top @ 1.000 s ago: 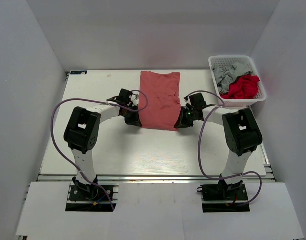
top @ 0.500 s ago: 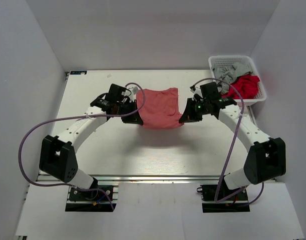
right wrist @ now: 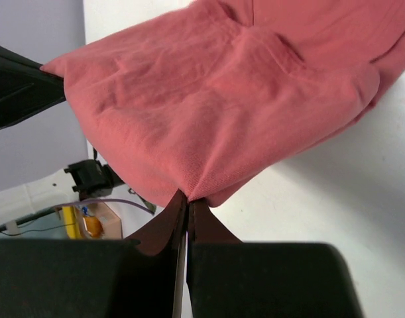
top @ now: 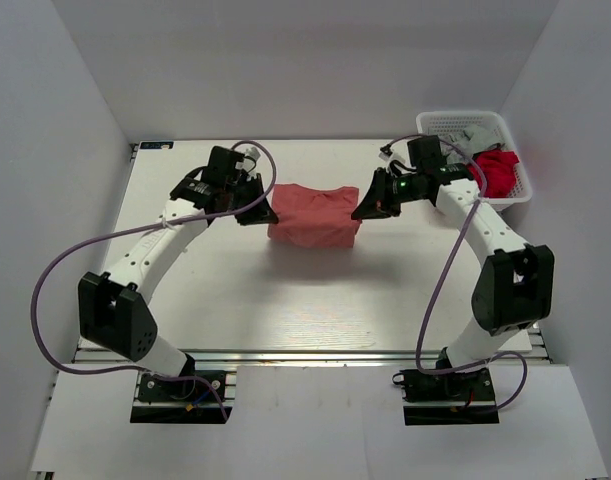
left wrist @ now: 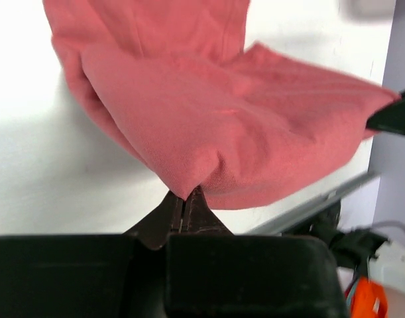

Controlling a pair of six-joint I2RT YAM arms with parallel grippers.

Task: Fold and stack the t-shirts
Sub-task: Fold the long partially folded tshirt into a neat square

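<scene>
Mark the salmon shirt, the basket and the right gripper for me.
salmon-red shirt [top: 313, 215], top external view, middle of the cloth.
white basket [top: 460, 118], top external view, far rim.
right gripper [right wrist: 187, 199], right wrist view, between the fingertips pinching the shirt's edge.

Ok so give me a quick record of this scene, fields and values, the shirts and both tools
salmon t-shirt: lifted by two edges, hanging between the tools
left tool: shut on the salmon t-shirt
right tool: shut on the salmon t-shirt's opposite edge
red t-shirt: crumpled in the basket
grey t-shirt: in the basket beside the red t-shirt
folded stack: none visible
</scene>
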